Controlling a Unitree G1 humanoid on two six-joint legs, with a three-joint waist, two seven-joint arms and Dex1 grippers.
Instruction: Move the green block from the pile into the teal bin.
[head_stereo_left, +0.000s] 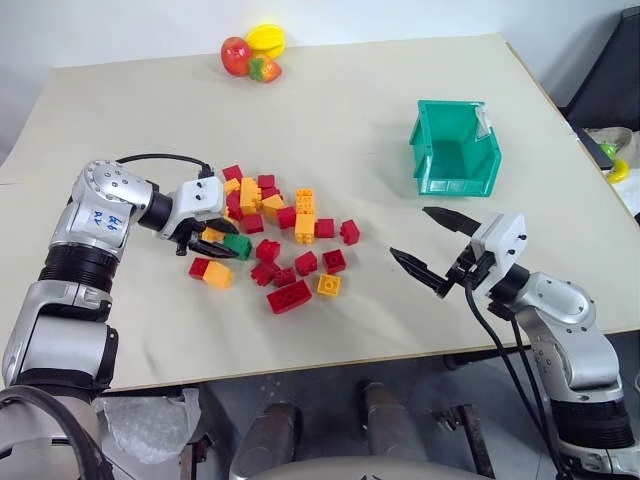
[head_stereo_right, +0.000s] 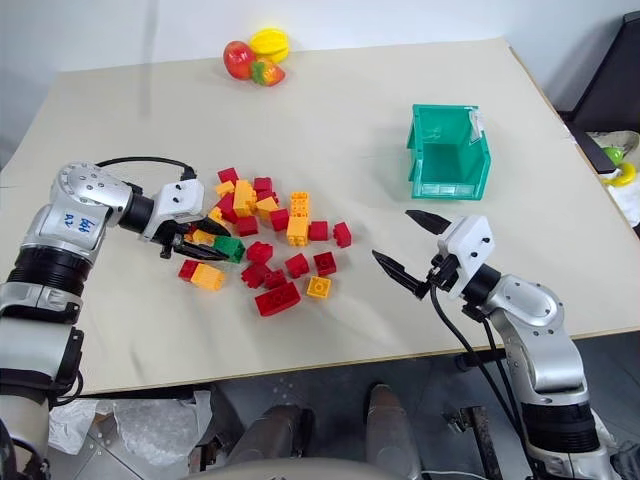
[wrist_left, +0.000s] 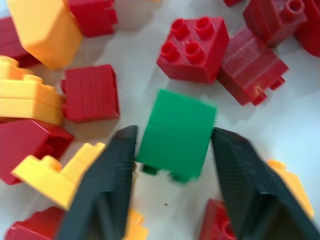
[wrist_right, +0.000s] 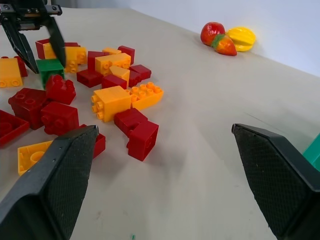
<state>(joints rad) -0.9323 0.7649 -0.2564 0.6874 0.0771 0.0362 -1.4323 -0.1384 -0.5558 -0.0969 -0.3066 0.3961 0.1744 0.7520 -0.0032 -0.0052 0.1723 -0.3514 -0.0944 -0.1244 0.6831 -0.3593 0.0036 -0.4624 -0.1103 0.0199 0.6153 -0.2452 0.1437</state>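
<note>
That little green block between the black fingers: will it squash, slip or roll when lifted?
The green block looks like hard moulded plastic, so probably stiff. Its flat sides face the left gripper's fingers, which favours a steady hold; the smooth surface might slip. Boxy, so unlikely to roll.

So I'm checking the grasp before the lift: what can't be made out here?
- Whether the left gripper actually presses the green block: left wrist view is blurred, and in the head views the fingers cover the contact.
- The block's studs: facing away.
- The teal bin floor: partly hidden by its front wall.
- The bin's label text: too small.
</note>
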